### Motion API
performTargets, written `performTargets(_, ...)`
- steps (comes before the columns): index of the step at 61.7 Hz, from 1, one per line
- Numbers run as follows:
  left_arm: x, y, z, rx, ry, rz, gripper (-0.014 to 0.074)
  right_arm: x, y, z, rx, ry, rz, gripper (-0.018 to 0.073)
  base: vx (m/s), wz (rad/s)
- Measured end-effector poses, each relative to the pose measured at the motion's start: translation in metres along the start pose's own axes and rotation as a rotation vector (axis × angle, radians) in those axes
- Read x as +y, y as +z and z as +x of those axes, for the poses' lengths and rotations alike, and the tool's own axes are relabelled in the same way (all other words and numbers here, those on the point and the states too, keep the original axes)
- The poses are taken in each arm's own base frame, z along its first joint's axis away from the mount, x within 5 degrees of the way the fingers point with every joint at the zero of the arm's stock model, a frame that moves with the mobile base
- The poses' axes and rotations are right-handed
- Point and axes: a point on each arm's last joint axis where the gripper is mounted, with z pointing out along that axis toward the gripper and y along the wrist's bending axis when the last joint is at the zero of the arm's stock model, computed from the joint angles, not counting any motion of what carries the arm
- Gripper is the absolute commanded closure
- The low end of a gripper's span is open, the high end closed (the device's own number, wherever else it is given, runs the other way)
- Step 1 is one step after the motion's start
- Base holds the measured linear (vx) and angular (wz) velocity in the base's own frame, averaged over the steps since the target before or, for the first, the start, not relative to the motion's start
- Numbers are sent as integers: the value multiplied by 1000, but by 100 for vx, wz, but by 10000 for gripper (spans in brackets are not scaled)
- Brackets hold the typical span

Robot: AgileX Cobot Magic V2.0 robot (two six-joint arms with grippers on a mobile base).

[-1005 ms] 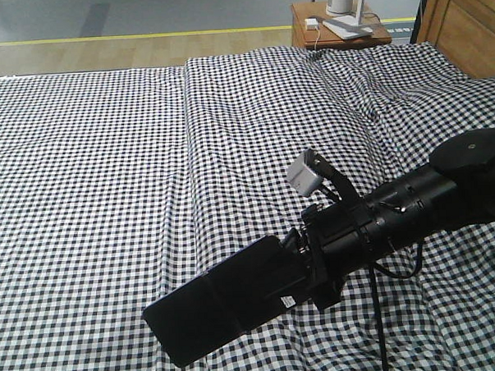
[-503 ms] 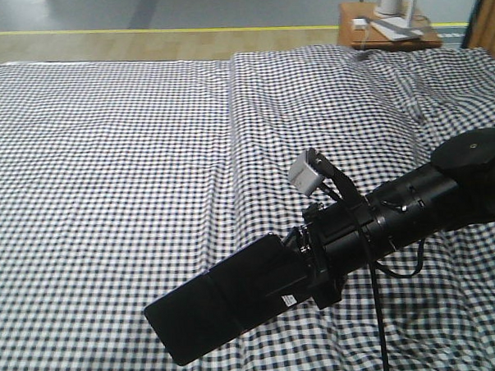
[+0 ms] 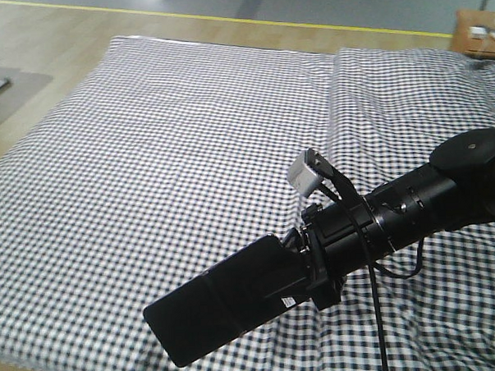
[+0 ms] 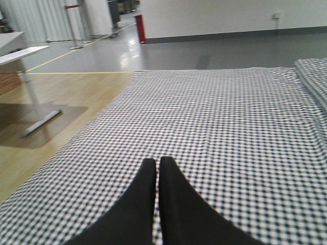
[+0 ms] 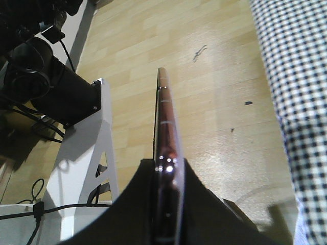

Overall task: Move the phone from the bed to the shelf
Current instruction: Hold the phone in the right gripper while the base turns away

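Front-facing view: the bed (image 3: 188,139) fills most of the picture, its black-and-white checked sheet creased toward its right side. The right arm (image 3: 413,207) reaches in from the bed's right side toward its near edge. The right gripper (image 3: 305,273) clamps one end of the phone (image 3: 216,306). The phone is a glossy black slab with a crease across its middle and a small white sticker (image 3: 291,301) by the clamped end. It juts out low and left from the gripper, seen against the sheet close to the bed's near edge. A small grey camera (image 3: 306,173) sits on top of the wrist. Beyond the bed's far right corner shows part of a brown bedside table (image 3: 481,34), and wooden floor (image 3: 28,55) lies past its left side.

Left wrist view: the left gripper (image 4: 157,168) hangs over the bed (image 4: 230,117) near its left side, its two black fingers (image 4: 144,189) pressed together with nothing between them. Wooden floor (image 4: 66,117) runs along that side of the bed.

Right wrist view: the right gripper (image 5: 167,171) pinches the phone (image 5: 163,117), seen edge-on with a pinkish-gold rim. Behind it lies wooden floor (image 5: 214,92). The bed's (image 5: 301,97) checked sheet hangs to the phone's right, and a white frame (image 5: 82,163) stands on the phone's other side.
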Motion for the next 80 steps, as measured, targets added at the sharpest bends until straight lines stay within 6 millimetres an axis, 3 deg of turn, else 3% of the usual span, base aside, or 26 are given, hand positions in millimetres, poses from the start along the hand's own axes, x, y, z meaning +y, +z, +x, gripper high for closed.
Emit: performTargets(80,0,0,0,0,0,0,595,0,0,0,0,1,0,561,-13,50)
